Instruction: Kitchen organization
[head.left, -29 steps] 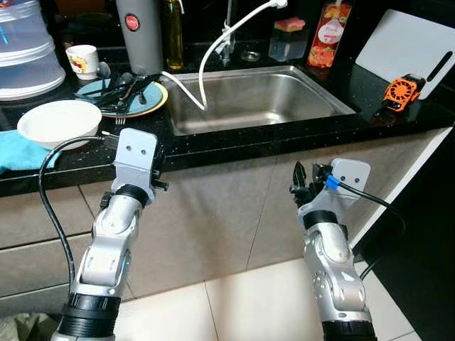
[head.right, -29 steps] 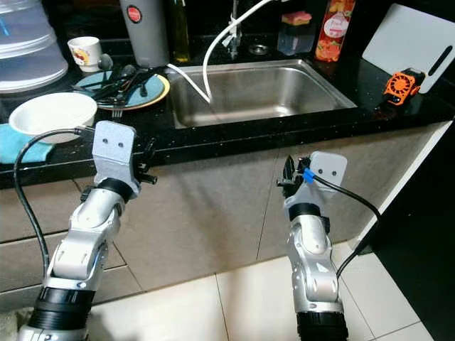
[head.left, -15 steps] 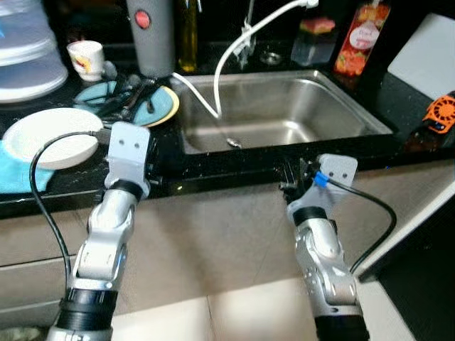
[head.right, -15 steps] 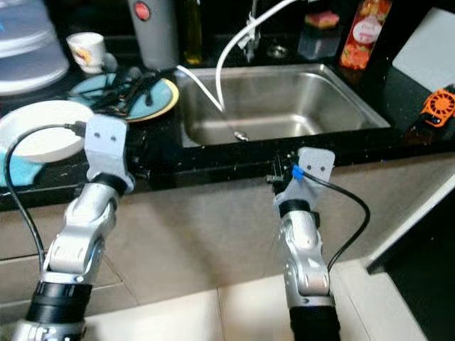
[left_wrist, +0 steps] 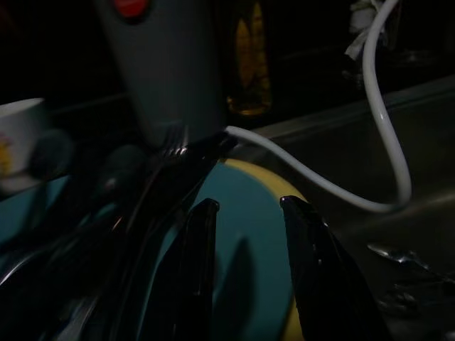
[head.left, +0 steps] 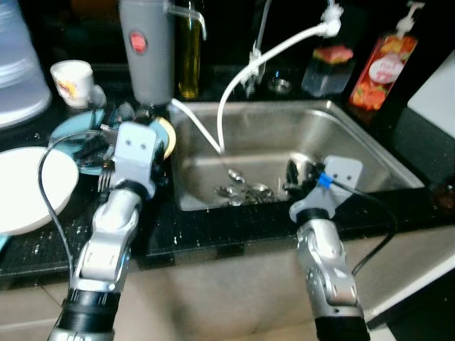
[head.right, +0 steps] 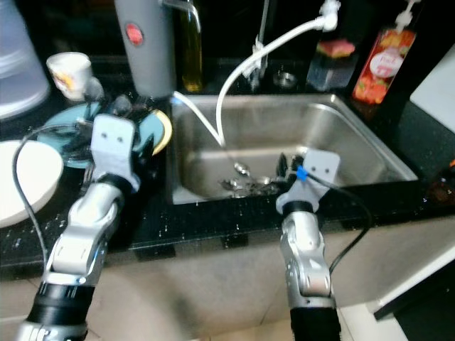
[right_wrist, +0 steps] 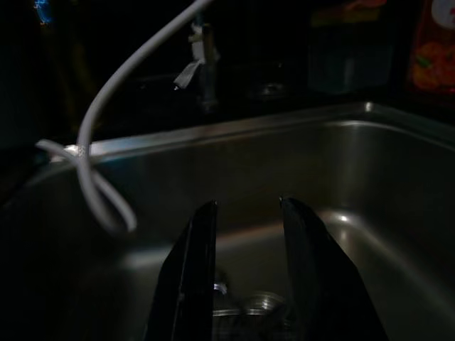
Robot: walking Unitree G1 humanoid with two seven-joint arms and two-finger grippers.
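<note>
While left gripper (left_wrist: 245, 220) hovers, fingers apart, above teal round plate (left_wrist: 249, 234) piled with dark cutlery (head.left: 96, 142) beside stainless steel sink (head.left: 341, 128), right gripper (right_wrist: 245, 227), fingers apart, hangs over sink basin; metal spoons (head.left: 242, 192) lie on basin floor.

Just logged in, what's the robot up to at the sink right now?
It stands at the counter. The left gripper, open and empty, hovers over the blue plate piled with dark utensils. The right gripper, open, points into the steel sink, where some cutlery lies. Nothing is held.
</note>
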